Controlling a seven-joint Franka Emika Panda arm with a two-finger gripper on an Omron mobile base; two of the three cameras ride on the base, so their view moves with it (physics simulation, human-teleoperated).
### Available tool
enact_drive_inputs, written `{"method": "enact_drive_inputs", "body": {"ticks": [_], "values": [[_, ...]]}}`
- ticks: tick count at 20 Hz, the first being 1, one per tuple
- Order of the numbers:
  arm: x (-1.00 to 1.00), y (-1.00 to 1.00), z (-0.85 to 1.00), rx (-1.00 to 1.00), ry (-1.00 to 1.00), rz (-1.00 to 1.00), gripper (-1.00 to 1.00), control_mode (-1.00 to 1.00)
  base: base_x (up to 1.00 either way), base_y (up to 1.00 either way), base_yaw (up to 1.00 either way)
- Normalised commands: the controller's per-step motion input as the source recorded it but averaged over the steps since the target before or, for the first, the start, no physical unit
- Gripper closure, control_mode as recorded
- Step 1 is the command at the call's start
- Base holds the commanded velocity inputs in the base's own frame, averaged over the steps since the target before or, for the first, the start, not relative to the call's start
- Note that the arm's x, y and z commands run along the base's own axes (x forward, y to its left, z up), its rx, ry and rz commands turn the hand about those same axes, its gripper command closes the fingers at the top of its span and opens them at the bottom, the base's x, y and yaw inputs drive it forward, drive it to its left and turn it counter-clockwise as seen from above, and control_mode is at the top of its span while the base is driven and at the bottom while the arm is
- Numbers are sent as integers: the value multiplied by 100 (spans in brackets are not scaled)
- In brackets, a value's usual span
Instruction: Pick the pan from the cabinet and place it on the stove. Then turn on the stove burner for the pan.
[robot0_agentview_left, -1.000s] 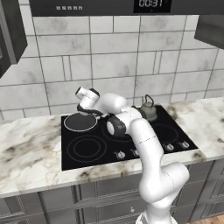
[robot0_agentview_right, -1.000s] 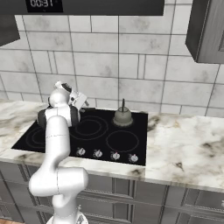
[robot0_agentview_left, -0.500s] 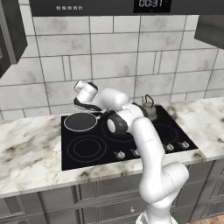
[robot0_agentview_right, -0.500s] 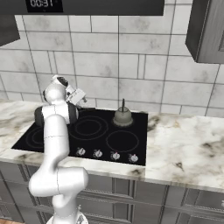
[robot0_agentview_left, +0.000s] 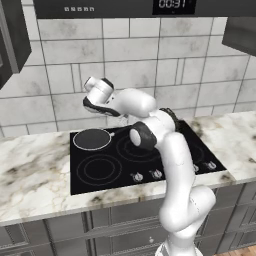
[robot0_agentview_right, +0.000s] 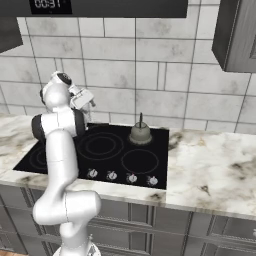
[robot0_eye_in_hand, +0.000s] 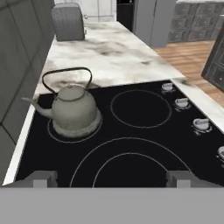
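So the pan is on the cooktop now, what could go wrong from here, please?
1. The small silver knobs sit close together in a row, so the gripper, open above the black glass cooktop, might turn one that serves another ring.
2. The round black-inside pan lies just below the hand; a low swing could push its thin handle.
3. The grey kettle stands on a back ring; heating that ring is unwanted.

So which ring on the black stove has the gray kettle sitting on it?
The small single ring in the back corner by the tiled wall; the grey metal kettle covers it, while the other rings, except the one under the pan, are bare black glass.
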Motion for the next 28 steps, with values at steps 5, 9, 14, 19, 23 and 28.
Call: {"method": "enact_drive_inputs", "body": {"ticks": [5, 9, 14, 19, 23, 28], "values": [[-100, 0, 16, 0, -58, -10, -100, -100, 0, 0, 0], [-100, 0, 2, 6, -48, -15, -100, -100, 0, 0, 0], [-100, 0, 0, 12, -45, -19, -100, -100, 0, 0, 0], [-100, 0, -3, 18, -37, -27, -100, -100, 0, 0, 0], [-84, 0, -12, 24, -30, -34, -100, -100, 0, 0, 0], [-27, 0, -6, 24, -21, -42, -100, -100, 0, 0, 0]]}}
